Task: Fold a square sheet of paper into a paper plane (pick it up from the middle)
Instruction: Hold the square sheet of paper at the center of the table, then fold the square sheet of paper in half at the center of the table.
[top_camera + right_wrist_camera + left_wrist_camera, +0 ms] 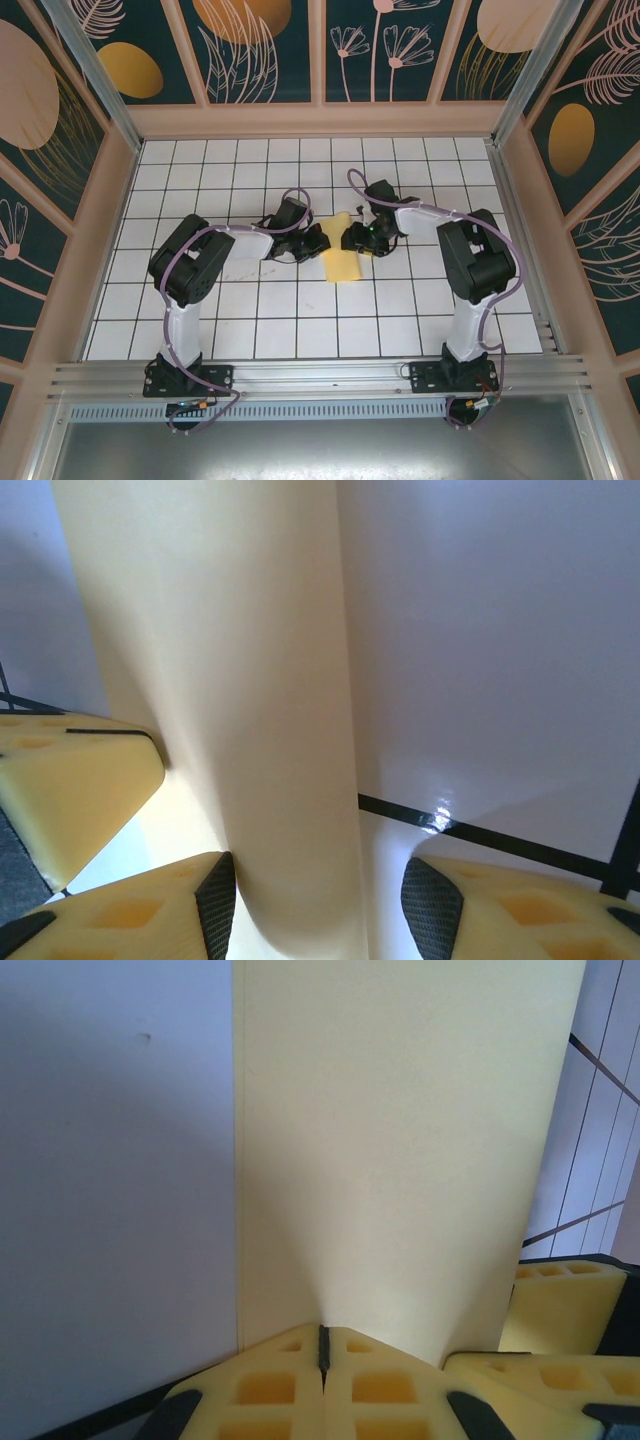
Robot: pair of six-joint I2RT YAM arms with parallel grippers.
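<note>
The arm bases (187,378) sit nearest, at the near edge of the table (250,325). Mid-table the square sheet of paper (343,262) lies as a narrow folded strip, unpointed: I judge it early, most folds left. The left end effector (322,1342) is pinched together on its edge; the right end effector (318,895) straddles a raised fold, jaws apart.

Robot lab test cell: floral-print panels (265,45) enclosing white gridded tabletop (300,325) left, right, far; aluminium rail (320,374) running along near edge, carrying two arm bases (185,378).
</note>
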